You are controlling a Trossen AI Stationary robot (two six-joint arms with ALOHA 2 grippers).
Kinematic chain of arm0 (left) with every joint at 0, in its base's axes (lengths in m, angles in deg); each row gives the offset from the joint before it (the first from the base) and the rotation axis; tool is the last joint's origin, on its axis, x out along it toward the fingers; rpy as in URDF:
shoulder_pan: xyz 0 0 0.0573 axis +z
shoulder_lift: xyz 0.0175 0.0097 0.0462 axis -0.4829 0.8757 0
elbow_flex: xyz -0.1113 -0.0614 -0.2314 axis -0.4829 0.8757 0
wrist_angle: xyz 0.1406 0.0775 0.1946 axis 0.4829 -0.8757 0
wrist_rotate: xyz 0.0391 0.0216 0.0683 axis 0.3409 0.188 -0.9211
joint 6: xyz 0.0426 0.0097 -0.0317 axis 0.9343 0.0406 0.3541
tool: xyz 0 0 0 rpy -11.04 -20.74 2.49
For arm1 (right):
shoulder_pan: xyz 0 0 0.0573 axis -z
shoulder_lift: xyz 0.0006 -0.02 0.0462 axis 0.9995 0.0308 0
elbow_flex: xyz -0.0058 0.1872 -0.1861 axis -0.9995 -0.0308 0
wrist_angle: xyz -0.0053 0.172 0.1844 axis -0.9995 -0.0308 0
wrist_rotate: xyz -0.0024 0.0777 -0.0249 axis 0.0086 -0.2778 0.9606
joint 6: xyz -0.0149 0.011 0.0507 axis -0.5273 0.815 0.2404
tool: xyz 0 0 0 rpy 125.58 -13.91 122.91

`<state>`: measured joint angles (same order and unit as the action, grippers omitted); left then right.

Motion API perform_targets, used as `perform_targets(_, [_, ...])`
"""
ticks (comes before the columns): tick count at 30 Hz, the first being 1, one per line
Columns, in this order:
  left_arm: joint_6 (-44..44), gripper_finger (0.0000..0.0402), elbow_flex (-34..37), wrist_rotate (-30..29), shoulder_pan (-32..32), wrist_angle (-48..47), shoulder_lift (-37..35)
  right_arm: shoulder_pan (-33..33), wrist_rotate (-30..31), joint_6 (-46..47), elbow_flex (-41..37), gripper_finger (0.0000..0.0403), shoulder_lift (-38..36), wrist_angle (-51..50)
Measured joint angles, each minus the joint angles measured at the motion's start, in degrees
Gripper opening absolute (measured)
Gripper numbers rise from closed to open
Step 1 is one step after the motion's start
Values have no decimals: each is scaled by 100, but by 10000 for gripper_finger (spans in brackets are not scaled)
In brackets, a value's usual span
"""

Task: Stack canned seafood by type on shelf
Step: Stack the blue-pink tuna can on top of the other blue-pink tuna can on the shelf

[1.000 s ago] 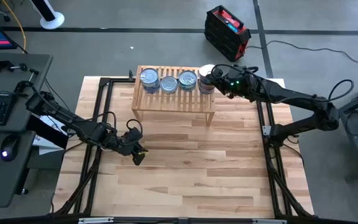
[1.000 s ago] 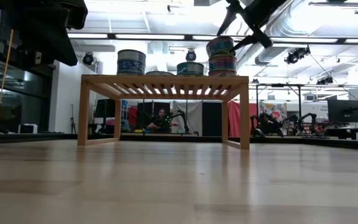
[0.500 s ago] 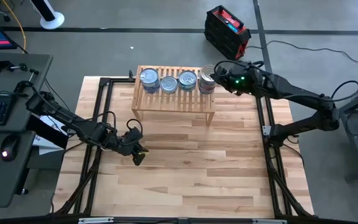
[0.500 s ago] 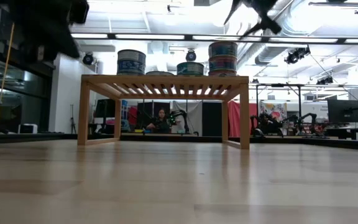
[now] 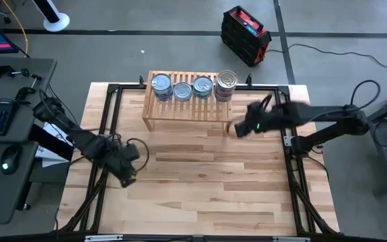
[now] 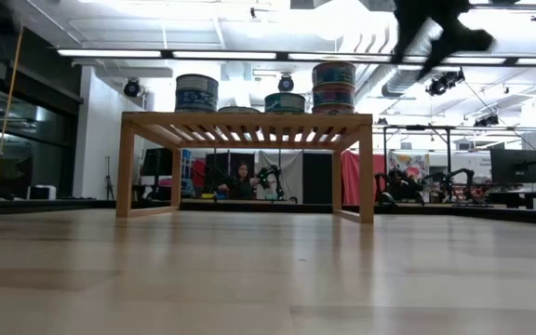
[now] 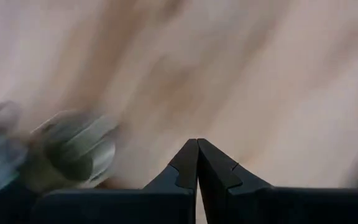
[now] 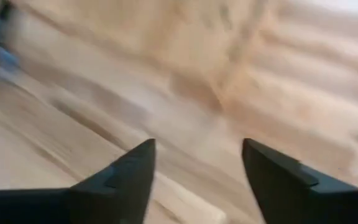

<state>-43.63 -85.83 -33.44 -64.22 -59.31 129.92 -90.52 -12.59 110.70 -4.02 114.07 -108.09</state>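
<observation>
Four tin stacks (image 5: 191, 87) on shelf (image 5: 187, 109), labels unreadable; right gripper (image 8: 194, 165) jaws apart, empty; left gripper (image 7: 197, 163) jaws closed.

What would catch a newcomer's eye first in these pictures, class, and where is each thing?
Four stacks of seafood tins stand in a row on the low wooden shelf at the table's far edge; the rightmost stack is the tallest. The right gripper, open and empty, hangs over the table by the shelf's right end. The left gripper, shut, is over the table's left side.
</observation>
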Motion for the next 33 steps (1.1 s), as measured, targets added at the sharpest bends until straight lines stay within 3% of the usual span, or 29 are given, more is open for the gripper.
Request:
perform_targets(2, [-250, 0, 178, 1, -49, -576, 149, -319, -8, 352, -541, 163, -2, 89])
perform_targets(5, [-9, 0, 608, 48, 193, -671, 376, -695, -194, 852, -1353, 51, 2, 751])
perform_targets(7, [270, 0, 906, 309, 475, -652, 541, -873, -355, 1057, -1829, 17, 2, 1551])
perform_targets(11, [916, 0, 1427, 605, 1040, -632, 941, -1085, -573, 1529, -2540, 21, 9, 3144])
perform_targets(15, [1300, 0, 1742, 629, 1455, -612, 1274, -1201, -557, 1763, -2816, 4, 13, 3914])
perform_targets(25, [940, 0, 1831, 888, 1651, 245, 1521, -1495, -504, 1667, -2317, 1, 11, 3656])
perform_targets(30, [299, 0, 1736, 918, 1640, 998, 1497, -1945, -361, 1643, -1658, 0, 11, 2726])
perform_targets(33, [323, 0, 1492, 600, 1638, 2044, 1513, -2216, -205, 1685, -1263, 0, 9, 2054])
